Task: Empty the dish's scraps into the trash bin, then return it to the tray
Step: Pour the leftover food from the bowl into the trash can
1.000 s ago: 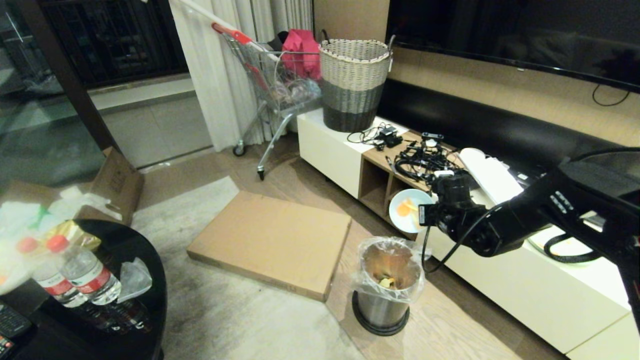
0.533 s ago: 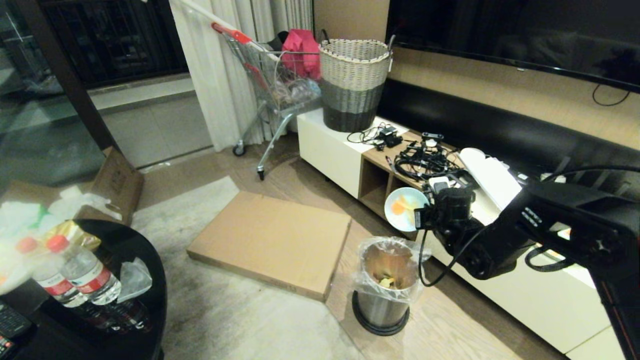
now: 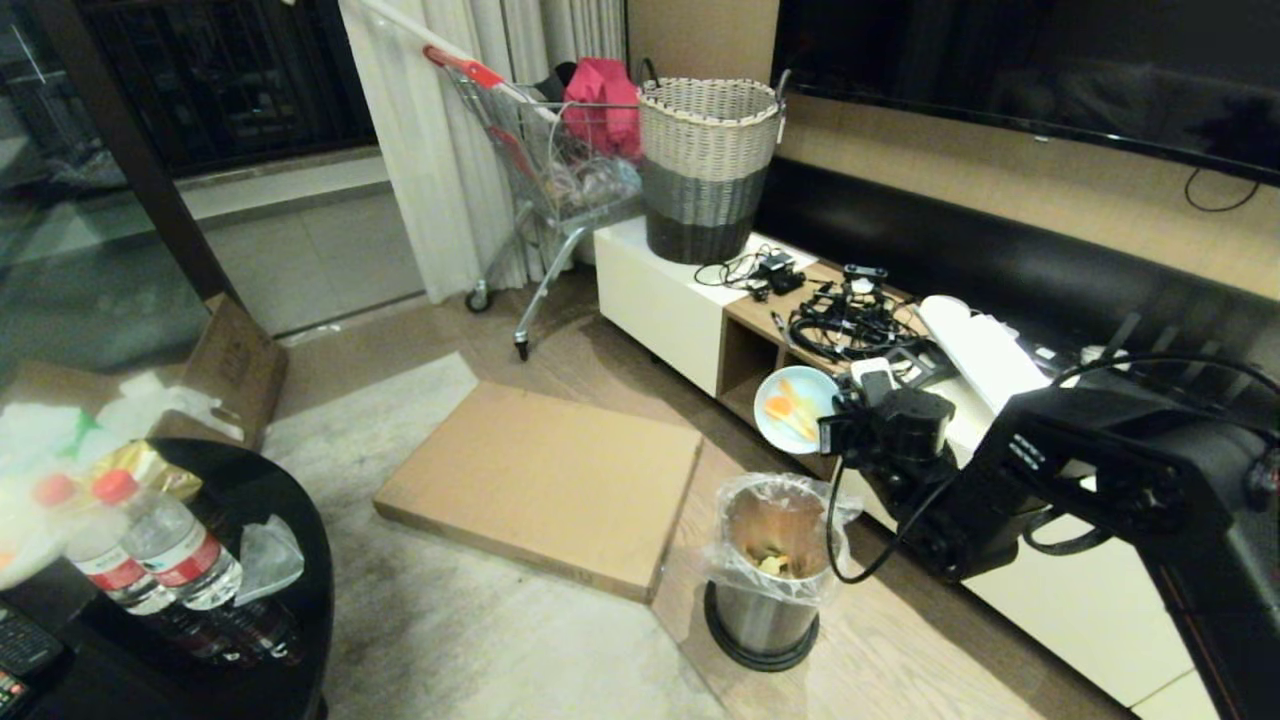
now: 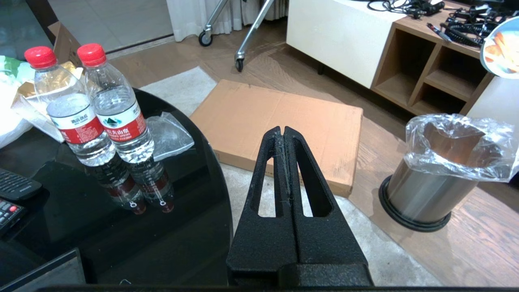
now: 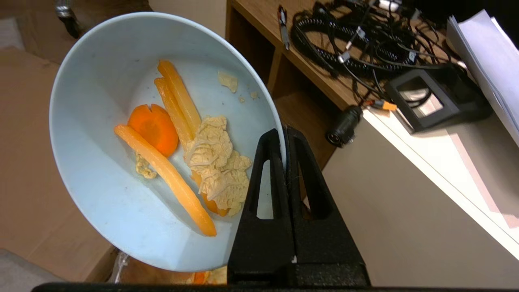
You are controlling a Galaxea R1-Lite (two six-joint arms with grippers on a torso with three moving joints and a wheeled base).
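Dish — now tilted further, leftward.

The two water bottles on the black round surface wear red-and-white labels with Chinese characters too small to read with certainty. No other lettering in view can be made out.

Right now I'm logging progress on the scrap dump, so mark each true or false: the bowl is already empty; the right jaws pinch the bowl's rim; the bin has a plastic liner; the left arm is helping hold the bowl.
1. The bowl is already empty: false; the scraps are inside it.
2. The right gripper pinches the bowl's rim: true.
3. The trash bin has a plastic liner: true.
4. The left gripper helps hold the bowl: false; it is shut on nothing, near the black table.
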